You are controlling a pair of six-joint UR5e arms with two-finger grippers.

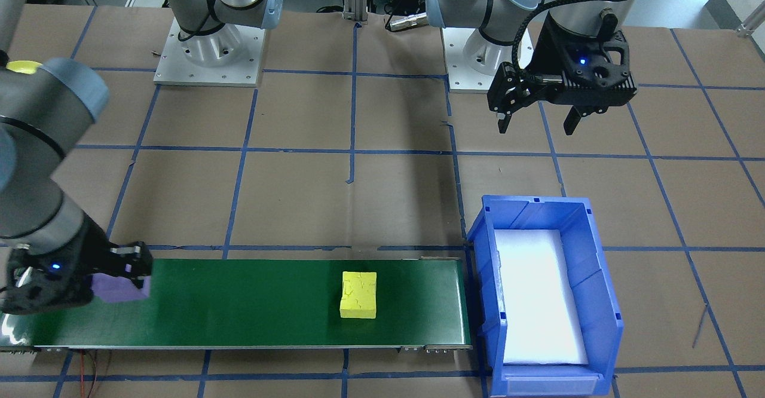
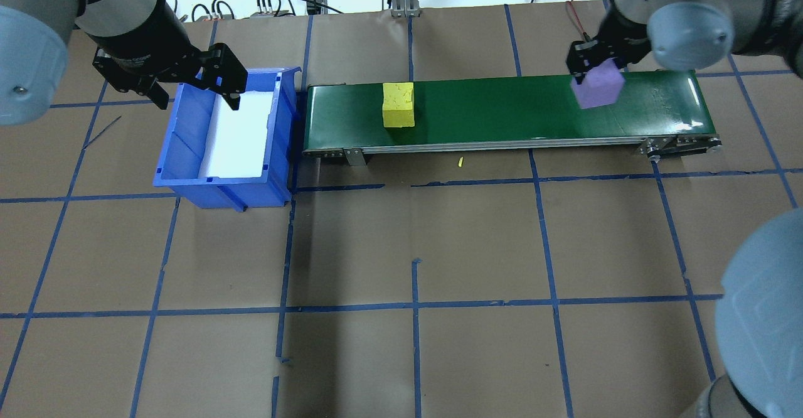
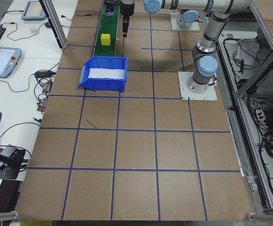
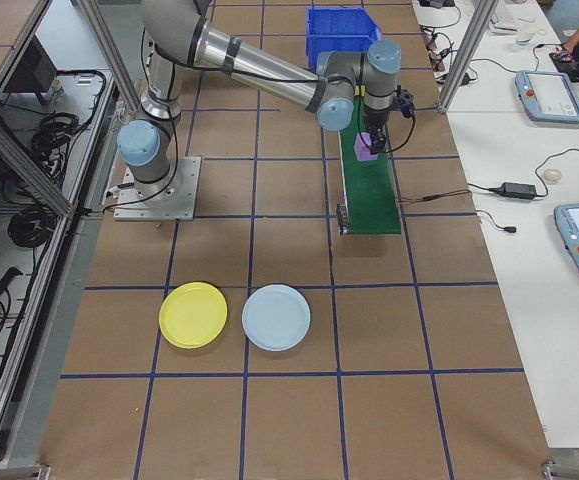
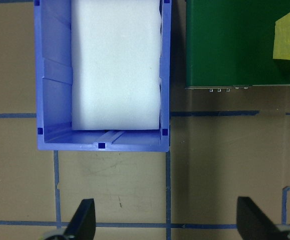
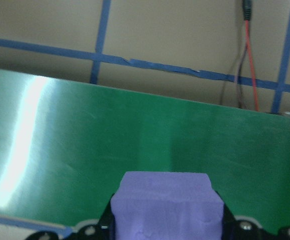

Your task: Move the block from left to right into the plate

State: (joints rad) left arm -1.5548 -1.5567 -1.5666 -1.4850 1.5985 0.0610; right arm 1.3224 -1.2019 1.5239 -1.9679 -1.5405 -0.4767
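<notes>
A purple block (image 2: 599, 85) is clamped in my right gripper (image 2: 595, 74) over the right-hand end of the green conveyor belt (image 2: 502, 110). The right wrist view shows the same purple block (image 6: 166, 205) between the fingers, with the belt behind it. A yellow block (image 2: 399, 104) lies on the belt nearer the blue bin (image 2: 182, 135). My left gripper (image 2: 197, 95) hangs open and empty above the bin's near end. Two plates, one yellow (image 4: 193, 315) and one light blue (image 4: 276, 317), lie on the table far from the belt.
The blue bin (image 1: 603, 278) holds a white foam pad (image 1: 538, 302) and stands against the belt's end. Red wires (image 6: 250, 60) run behind the belt. Blue tape lines grid the brown table.
</notes>
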